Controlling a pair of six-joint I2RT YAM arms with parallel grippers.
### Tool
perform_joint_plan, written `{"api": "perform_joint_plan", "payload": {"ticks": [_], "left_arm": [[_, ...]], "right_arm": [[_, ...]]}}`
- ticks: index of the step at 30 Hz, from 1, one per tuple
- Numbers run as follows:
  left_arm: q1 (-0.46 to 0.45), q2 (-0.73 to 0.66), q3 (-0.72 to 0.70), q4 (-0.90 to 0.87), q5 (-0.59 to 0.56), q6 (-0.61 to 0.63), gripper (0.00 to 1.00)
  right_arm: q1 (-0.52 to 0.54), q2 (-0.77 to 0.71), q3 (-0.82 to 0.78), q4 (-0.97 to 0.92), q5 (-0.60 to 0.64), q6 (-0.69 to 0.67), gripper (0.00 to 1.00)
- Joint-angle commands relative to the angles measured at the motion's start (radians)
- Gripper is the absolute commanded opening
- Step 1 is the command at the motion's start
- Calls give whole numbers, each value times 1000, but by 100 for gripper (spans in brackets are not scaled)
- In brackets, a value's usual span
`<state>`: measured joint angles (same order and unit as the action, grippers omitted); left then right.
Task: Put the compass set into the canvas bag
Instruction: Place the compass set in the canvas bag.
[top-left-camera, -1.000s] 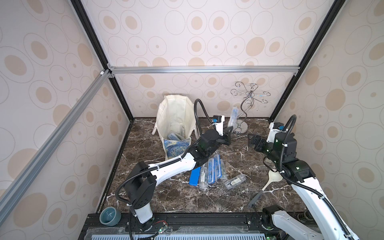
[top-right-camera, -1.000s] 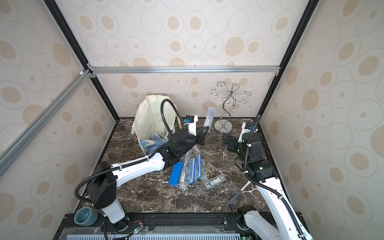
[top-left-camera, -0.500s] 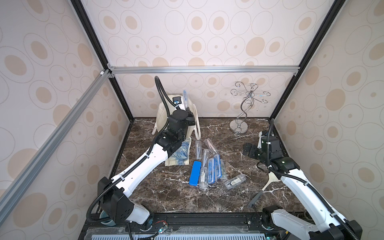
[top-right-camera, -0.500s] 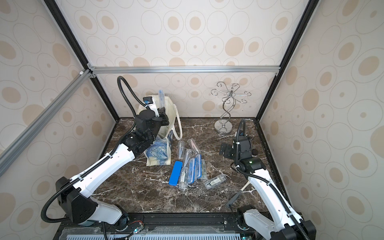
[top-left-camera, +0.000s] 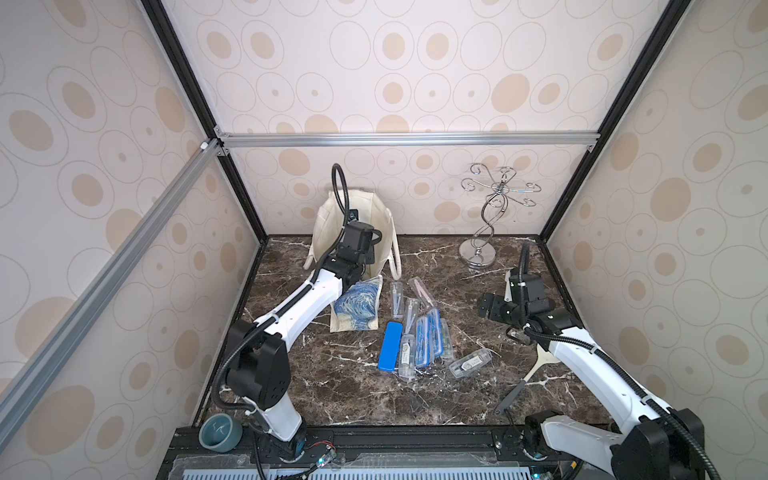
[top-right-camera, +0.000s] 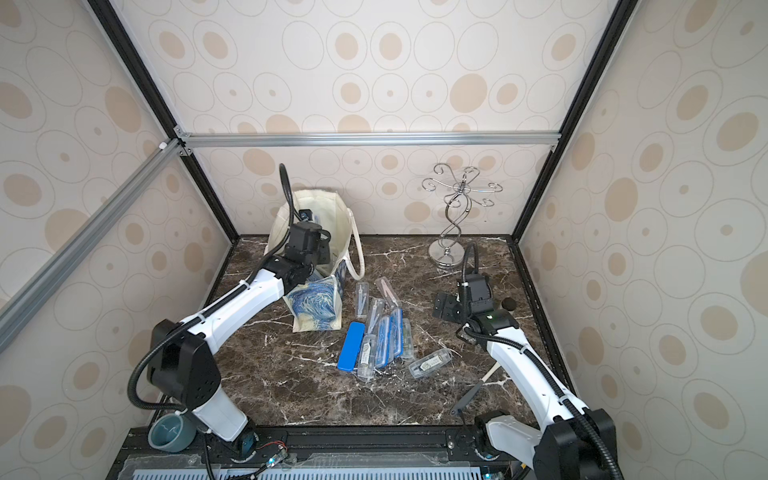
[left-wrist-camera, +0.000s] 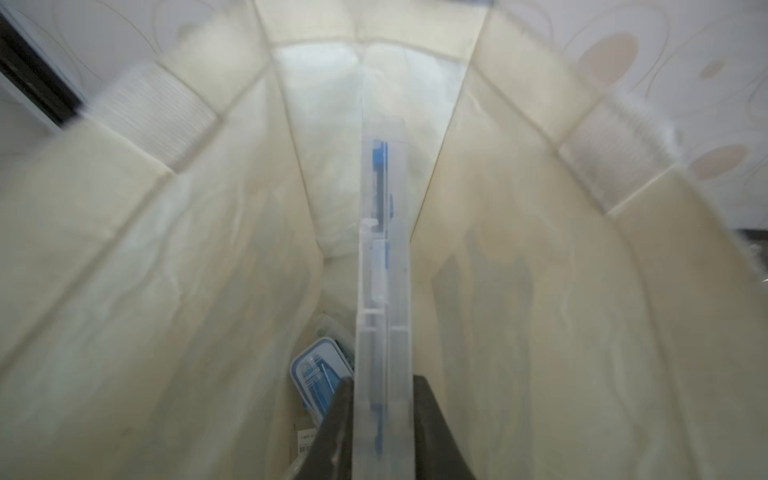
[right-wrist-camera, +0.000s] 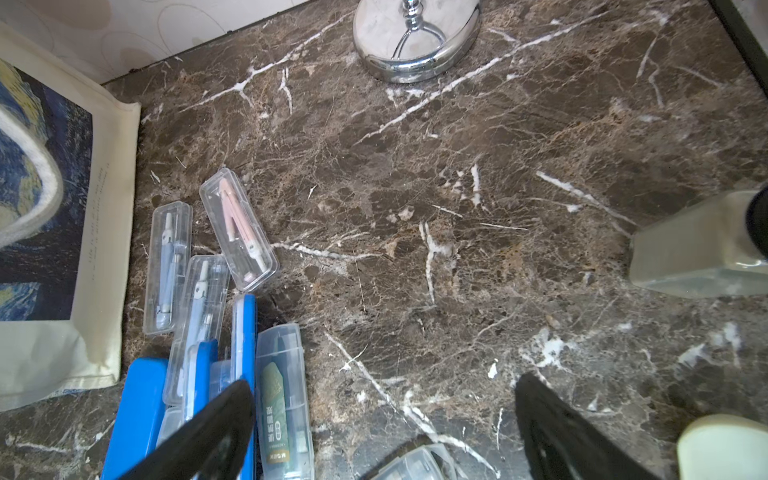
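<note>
Deep inside the canvas bag (left-wrist-camera: 166, 249), the left gripper (left-wrist-camera: 382, 386) pinches a clear compass case (left-wrist-camera: 384, 249), while the right gripper (right-wrist-camera: 384, 382), spread wide, hovers over the marble surface (right-wrist-camera: 457, 208) beside loose compass cases (top-left-camera: 415, 332).

Papered walls (top-left-camera: 415, 62) over a dark marble floor (top-left-camera: 353, 395)
Beige ovals in thin rings cover the cream wallpaper; black corner posts (top-left-camera: 183, 66) and a silver crossbar (top-left-camera: 407, 139) frame it. White veins cross the marble under even light.
</note>
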<state>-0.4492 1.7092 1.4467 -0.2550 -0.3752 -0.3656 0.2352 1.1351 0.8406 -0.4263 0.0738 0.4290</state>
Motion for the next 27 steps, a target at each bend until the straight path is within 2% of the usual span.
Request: {"api": "perform_joint_plan", "payload": {"ticks": [1, 11, 17, 21, 27], "left_arm": [[19, 37, 66, -70, 30, 16, 21], [49, 93, 18, -87, 68, -10, 23], [53, 72, -24, -58, 86, -16, 40], [52, 57, -40, -43, 95, -16, 47], [53, 20, -52, 6, 142, 2, 65]], "right_arm": [[-4, 10, -19, 0, -9, 6, 100], [-4, 35, -32, 1, -19, 9, 99], [-4, 44, -30, 2, -31, 10, 100], [-4, 55, -24, -5, -38, 11, 100], [-4, 74, -18, -15, -54, 7, 100]]}}
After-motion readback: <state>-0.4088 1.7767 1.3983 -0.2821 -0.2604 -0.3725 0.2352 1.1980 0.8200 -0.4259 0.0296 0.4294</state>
